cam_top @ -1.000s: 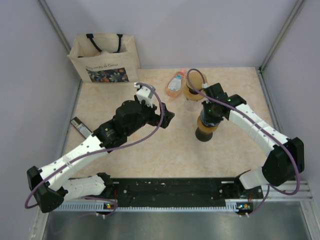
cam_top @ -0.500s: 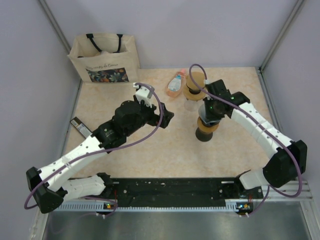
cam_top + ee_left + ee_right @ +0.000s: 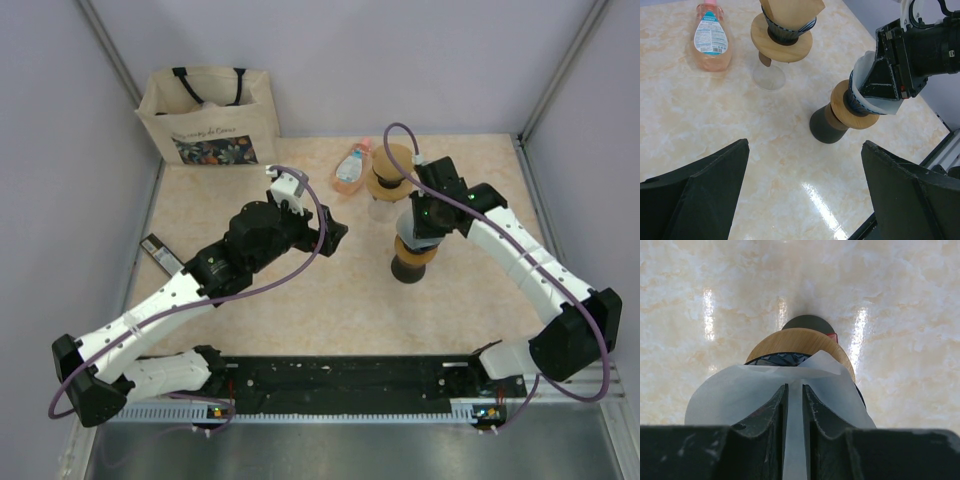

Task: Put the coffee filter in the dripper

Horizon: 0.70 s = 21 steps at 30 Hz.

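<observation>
My right gripper (image 3: 795,390), jaws narrow, is at the white paper coffee filter (image 3: 735,400) in the dripper (image 3: 800,342), which is wood-collared on a dark round base. Just beyond stand a second dripper (image 3: 782,37), brown-papered on clear glass, and a pink bottle (image 3: 711,40) lying flat; the right wrist view shows neither. My left gripper (image 3: 337,236) gapes wide, empty.

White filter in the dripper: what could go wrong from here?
The white filter is already in the dripper; left so, it may sit crooked or folded.
The dripper perches on a dark base; downward pushing could tip it.
The second dripper stands close behind; a careless withdrawal might knock it.
</observation>
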Motion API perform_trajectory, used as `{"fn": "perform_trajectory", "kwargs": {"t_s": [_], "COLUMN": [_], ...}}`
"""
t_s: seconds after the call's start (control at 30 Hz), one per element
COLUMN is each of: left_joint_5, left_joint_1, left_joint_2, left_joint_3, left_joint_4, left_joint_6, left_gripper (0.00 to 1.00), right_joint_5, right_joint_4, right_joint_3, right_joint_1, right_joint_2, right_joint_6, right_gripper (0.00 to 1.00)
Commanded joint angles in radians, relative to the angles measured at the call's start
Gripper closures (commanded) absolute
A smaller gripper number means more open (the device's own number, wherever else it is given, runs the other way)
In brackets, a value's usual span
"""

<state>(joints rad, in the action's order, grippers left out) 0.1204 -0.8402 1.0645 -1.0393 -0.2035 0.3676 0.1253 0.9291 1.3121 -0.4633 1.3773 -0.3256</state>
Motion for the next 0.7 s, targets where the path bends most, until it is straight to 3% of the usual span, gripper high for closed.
{"fn": "perform_trajectory", "kwargs": {"t_s": [0.0,0.33,0.67], "left_joint_5": [0.002,-0.002,-0.016], "left_joint_1": [0.003,0.003,0.010], "left_joint_2": [-0.018,-0.018,0.035], "left_joint_3": [-0.001,-0.002,-0.030], "left_joint_4": [0.024,0.026,0.032], "left_joint_6": [0.007,0.010,0.037], "left_gripper": [0.01,0.01,0.01], "right_joint_5": [0.017,0.026,0.172], "right_joint_4": [-0.004,-0.004,-0.030], "right_joint_3": [0.035,0.116,0.079], "right_joint_1": [0.009,0.009,0.020], "right_joint_2": [-0.032,-0.133,-0.254], "right_joint_6": [-0.010,-0.007,-0.035], "right_gripper": [0.82,0.81,0.50]}}
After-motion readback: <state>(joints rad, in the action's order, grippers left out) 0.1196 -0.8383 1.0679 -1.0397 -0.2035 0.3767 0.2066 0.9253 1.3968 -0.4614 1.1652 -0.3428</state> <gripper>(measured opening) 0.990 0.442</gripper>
